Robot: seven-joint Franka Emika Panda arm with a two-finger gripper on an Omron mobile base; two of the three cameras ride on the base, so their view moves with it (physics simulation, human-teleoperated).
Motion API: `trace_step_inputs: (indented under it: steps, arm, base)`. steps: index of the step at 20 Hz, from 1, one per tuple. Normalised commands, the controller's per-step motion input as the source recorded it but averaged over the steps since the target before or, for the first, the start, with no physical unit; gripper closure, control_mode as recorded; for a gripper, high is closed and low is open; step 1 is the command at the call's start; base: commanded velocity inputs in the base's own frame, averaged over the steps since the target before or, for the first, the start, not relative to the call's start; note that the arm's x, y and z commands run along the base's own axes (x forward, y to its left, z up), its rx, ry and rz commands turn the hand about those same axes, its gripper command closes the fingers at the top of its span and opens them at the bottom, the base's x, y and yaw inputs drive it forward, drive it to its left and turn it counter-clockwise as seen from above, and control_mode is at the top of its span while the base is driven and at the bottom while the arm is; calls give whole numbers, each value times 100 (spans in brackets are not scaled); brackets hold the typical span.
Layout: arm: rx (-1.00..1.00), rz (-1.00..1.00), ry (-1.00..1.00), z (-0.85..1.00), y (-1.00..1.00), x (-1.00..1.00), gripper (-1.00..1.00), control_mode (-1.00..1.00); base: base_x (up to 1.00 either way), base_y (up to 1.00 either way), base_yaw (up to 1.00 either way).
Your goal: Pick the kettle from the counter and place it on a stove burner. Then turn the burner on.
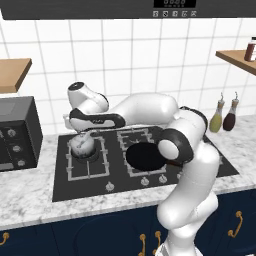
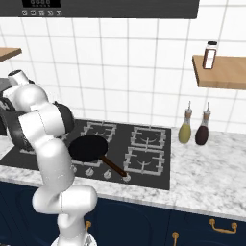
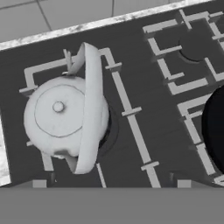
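Observation:
The silver-grey kettle (image 1: 81,145) stands upright on the large left stove burner (image 1: 88,159) of the black cooktop, its arched handle (image 3: 92,109) on top. In the hand view the kettle (image 3: 61,113) sits left of centre on the grey grate (image 3: 131,111). My gripper (image 1: 85,132) hangs just above the kettle and is open. Both of its fingertips (image 3: 39,183) show low in the hand view, set wide apart, with nothing between them. The marble counter (image 1: 30,200) surrounds the cooktop.
A black frying pan (image 1: 146,156) rests on the front middle burner, right of the kettle. The stove knobs (image 1: 145,181) line the cooktop's front edge. A dark oven box (image 1: 17,132) stands at the left. Two bottles (image 1: 223,119) stand at the right.

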Motion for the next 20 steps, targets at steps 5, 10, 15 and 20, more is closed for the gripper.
trace_step_inputs:
  steps: [5,10,15,20]
  arm:
    - [2,4,0,0,-28,-74,-100,-100]
    - [6,11,0,0,-33,-77,-100,-100]
    - [3,15,0,0,-39,-67,-100,-100]
    - [1,18,4,0,-29,-60,-100,-100]
  base:
    - [0,0,0]
    - [0,0,0]
    - [0,0,0]
    - [0,0,0]
